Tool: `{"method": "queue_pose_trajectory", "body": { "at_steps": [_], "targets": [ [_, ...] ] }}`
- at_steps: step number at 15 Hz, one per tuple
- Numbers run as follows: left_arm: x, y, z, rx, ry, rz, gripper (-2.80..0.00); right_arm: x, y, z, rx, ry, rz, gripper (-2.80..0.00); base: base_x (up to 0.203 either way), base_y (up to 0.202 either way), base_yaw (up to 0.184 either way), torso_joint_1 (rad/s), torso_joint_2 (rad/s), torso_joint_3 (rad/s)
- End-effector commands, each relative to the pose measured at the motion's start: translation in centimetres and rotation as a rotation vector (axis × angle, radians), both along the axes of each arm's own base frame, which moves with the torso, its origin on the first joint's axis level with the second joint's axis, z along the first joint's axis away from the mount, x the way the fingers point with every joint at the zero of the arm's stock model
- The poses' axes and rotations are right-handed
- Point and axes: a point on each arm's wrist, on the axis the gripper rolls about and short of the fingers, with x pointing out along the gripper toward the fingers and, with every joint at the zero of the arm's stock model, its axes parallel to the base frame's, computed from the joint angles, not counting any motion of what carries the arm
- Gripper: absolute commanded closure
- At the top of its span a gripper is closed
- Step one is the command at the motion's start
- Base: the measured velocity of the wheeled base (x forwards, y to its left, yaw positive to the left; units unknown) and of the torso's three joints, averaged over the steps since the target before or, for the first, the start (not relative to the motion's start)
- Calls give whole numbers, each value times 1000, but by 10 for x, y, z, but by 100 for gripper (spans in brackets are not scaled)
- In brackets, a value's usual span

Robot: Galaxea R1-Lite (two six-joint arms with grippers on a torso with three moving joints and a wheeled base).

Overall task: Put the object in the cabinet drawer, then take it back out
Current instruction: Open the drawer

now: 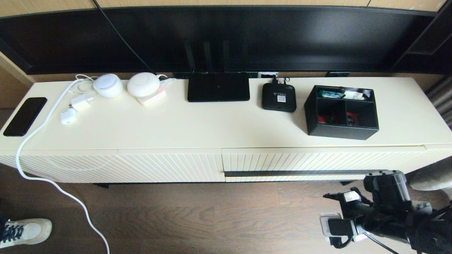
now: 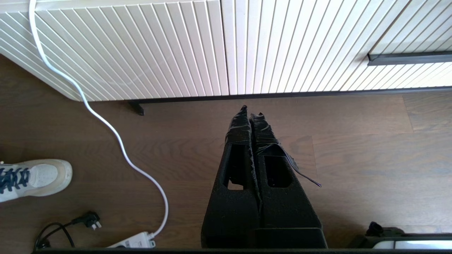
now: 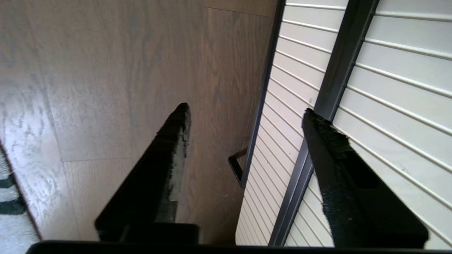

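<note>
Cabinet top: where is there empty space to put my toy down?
The cabinet top is bare along its front, from the phone to the organizer box. Another bare patch lies right of that box. The back edge is crowded: chargers, router, set-top box.

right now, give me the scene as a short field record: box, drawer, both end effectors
organizer box: black organizer box, three compartments, on the cabinet top, right of the set-top box
cabinet drawer: drawer shut, bar handle untouched
right end effector: right end effector open, low by the handle's right end, one finger in front of the handle bar, holding nothing
left end effector: left end effector shut, empty, above the floor before the cabinet front
stage: drawer not yet opened, box not yet moved
</note>
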Motion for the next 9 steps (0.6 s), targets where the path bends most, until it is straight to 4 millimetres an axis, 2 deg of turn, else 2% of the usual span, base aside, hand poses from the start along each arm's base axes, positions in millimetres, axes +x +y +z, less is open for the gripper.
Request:
{"method": "queue_pose_trajectory", "body": {
  "at_steps": [1, 9],
  "targets": [
    [0, 0, 0, 0, 0, 0, 0, 12, 2, -10, -8, 9, 2, -280, 0, 0, 0, 0, 0, 0],
    [0, 0, 0, 0, 0, 0, 0, 46, -7, -24, 27, -10, -75, -280, 0, 0, 0, 0, 0, 0]
  ]
}}
